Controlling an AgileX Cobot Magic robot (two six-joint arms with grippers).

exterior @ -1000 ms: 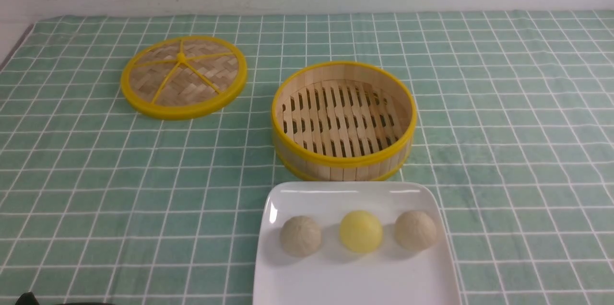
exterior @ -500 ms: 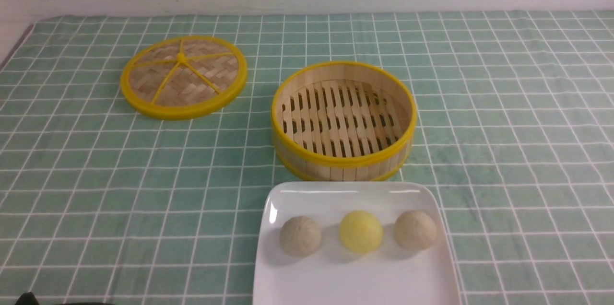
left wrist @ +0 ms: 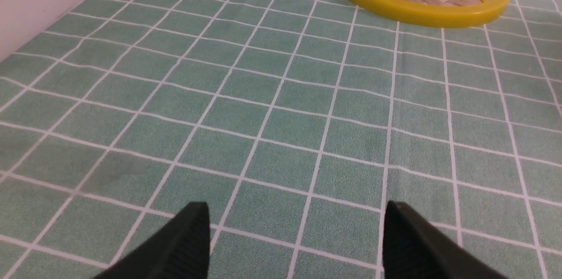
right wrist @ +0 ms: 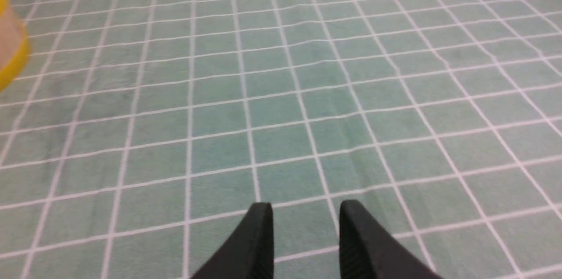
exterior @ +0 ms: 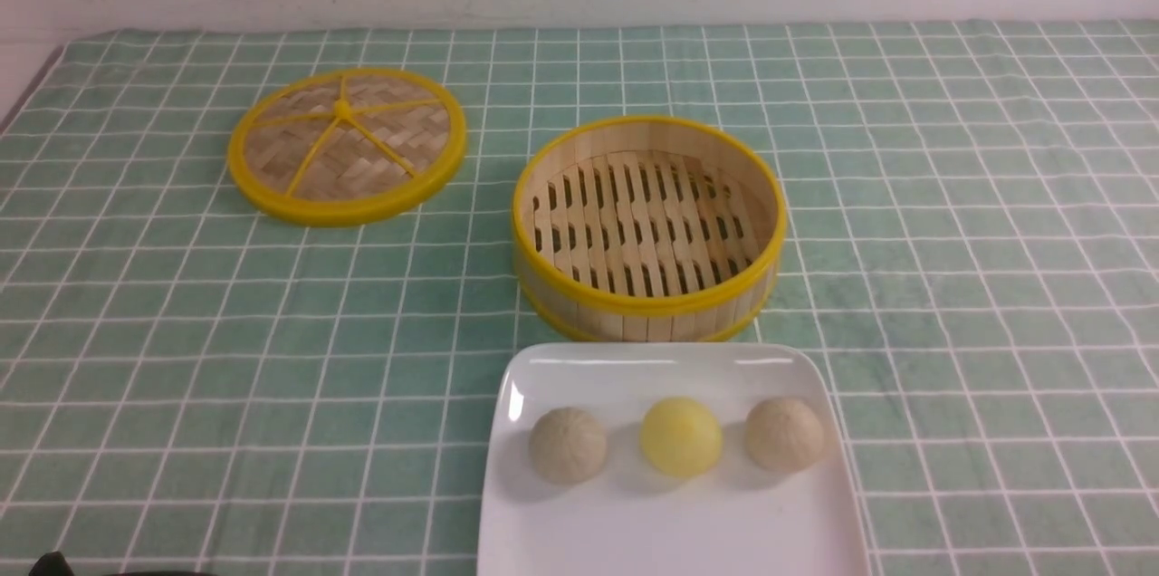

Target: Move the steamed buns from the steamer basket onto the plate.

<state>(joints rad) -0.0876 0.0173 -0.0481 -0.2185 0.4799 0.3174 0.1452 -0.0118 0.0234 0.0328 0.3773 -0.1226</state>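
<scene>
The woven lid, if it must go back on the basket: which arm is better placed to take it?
Left, probably. The lid lies on the robot's left, ahead of the left hand, whose jaws stand wide apart. The right hand faces bare cloth beside the basket.

Forward front view; 2 low wrist views

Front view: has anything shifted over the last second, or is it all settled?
Nothing visibly changed. The three steamed buns sit in a row on the plate, the steamer basket is empty behind it, and the lid lies off to the left.
</scene>
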